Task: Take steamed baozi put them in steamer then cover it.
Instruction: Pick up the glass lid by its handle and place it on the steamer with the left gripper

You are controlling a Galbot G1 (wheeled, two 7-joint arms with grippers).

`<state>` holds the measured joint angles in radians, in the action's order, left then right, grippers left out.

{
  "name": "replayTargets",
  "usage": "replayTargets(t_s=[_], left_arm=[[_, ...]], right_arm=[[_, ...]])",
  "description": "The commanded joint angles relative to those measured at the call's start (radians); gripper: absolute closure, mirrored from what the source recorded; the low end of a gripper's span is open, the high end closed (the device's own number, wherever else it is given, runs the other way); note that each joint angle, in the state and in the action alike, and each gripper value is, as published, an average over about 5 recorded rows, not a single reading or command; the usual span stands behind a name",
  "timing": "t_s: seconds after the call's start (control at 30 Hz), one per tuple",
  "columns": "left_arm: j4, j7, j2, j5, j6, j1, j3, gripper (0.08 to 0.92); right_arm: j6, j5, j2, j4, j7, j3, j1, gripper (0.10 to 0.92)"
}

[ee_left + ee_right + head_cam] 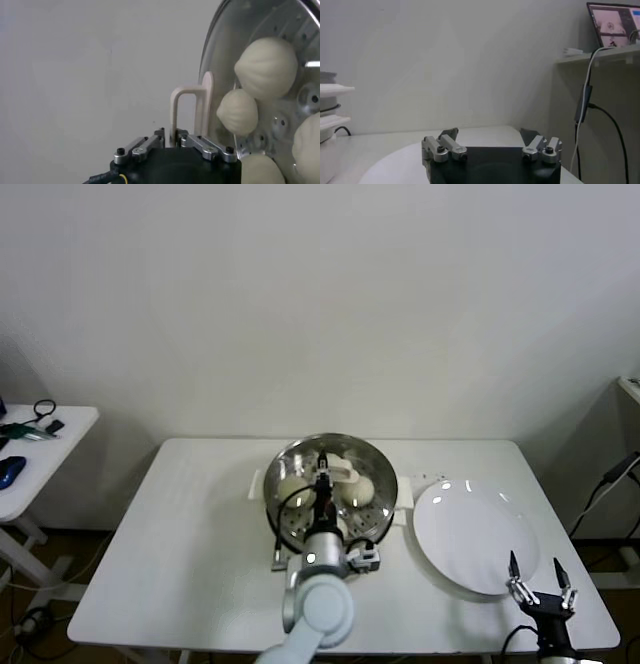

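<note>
Cover resting on the loaded steamer.
Left gripper (pixel 322 484) jaws open around the cover's (pixel 235 60) cream handle (pixel 186 112), leaving it on the steamer (pixel 375 459), baozi (pixel 265 60) beneath; right gripper (pixel 538 576) idles, jaws released.

Plain white wall (pixel 320 294); white table (pixel 190 544); side table (pixel 40 454) at left

cream-white baozi (pixel 266 66), smooth, faint pleat lines; shiny silver steamer (pixel 378 466) with dotted perforated tray; clear cover (pixel 220 60), metal rim, cream handle (pixel 186 112); plain white plate (pixel 470 534); white table (pixel 190 524); left gripper (pixel 324 480) black and silver; right gripper (pixel 538 581) black fingers, silver links
</note>
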<state>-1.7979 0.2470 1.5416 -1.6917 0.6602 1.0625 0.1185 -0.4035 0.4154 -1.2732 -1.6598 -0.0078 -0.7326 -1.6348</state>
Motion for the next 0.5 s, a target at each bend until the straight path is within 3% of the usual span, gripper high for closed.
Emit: replayTargets(t_s=[0.03,0.5], left_arm=[[0.005,-0.006,0.009,-0.007,-0.004,0.004,-0.005,0.714],[-0.214,0.015,-0.111,0.226,0.015,0.054,0.028,0.316]], right_arm=[[0.01,-0.001,0.0,-0.002,-0.008,0.002,0.0,0.203],[0.036,-0.006,-0.004,-0.017,-0.003,0.03,-0.006,0.203]])
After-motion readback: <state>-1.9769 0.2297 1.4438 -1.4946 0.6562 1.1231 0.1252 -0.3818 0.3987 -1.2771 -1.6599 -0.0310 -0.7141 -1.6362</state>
